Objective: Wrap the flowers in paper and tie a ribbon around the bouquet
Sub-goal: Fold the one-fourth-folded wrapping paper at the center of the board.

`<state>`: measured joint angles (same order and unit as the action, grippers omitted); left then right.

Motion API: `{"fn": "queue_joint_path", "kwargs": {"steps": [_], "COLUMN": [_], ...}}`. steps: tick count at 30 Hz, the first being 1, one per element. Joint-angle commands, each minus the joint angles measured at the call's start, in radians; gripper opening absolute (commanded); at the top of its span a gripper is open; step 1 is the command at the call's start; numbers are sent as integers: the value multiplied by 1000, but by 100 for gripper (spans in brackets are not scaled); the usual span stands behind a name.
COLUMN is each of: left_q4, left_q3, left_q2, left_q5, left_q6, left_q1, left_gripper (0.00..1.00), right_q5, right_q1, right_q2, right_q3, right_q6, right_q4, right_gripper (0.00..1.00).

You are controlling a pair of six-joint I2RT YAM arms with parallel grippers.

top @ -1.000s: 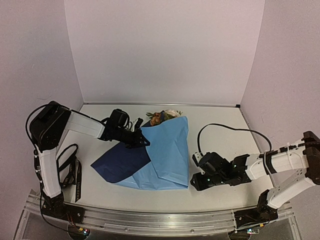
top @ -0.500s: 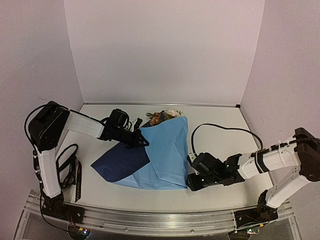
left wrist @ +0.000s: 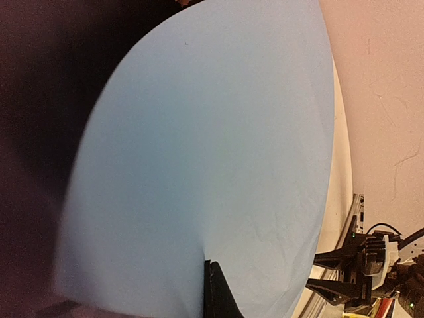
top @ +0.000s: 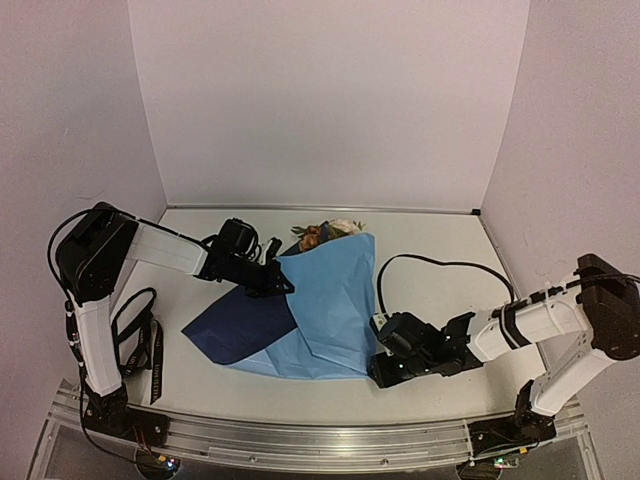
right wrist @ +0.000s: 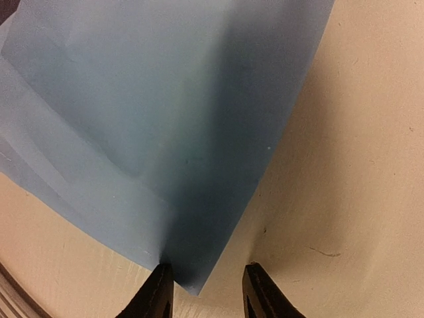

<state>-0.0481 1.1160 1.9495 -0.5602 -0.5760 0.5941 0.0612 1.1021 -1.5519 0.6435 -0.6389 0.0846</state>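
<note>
The paper lies folded on the table, light blue face up, with a navy flap spread to the left. The flowers poke out past its far edge and their stems are hidden beneath; together they make a loose, flat bouquet. My left gripper is shut on the paper's left fold, and in the left wrist view the paper drapes over its fingertip. My right gripper is open, its fingers either side of the paper's near right corner. The ribbon lies by the left arm's base.
A black cable loops over the table behind the right arm. The aluminium rail runs along the near edge. White walls close in the back and both sides.
My right gripper has slid left along the table up to the paper's near right corner. The left gripper and the paper have hardly moved.
</note>
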Motion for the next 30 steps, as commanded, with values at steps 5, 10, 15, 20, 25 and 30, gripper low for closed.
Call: {"fn": "queue_joint_path", "kwargs": {"steps": [5, 10, 15, 20, 25, 30], "left_q4": [11, 16, 30, 31, 39, 49], "left_q3": [12, 26, 44, 44, 48, 55], "left_q2": [-46, -34, -19, -18, -19, -19], "left_q5": [15, -23, -24, -20, -17, -8], "left_q6": [16, 34, 46, 47, 54, 65], "left_q1": [-6, -1, 10, 10, 10, 11], "left_gripper": [0, 0, 0, 0, 0, 0], "right_q5": [6, -15, -58, -170, -267, -319], "right_q1": [9, 9, 4, -30, -114, -125], "right_q2": [10, 126, 218, 170, 20, -145], "right_q3": [-39, -42, -4, 54, 10, -31], "right_q6": [-39, -33, -11, -40, -176, -291], "right_q4": [-42, -28, -6, -52, -320, -550], "right_gripper": [34, 35, 34, 26, 12, 6]}}
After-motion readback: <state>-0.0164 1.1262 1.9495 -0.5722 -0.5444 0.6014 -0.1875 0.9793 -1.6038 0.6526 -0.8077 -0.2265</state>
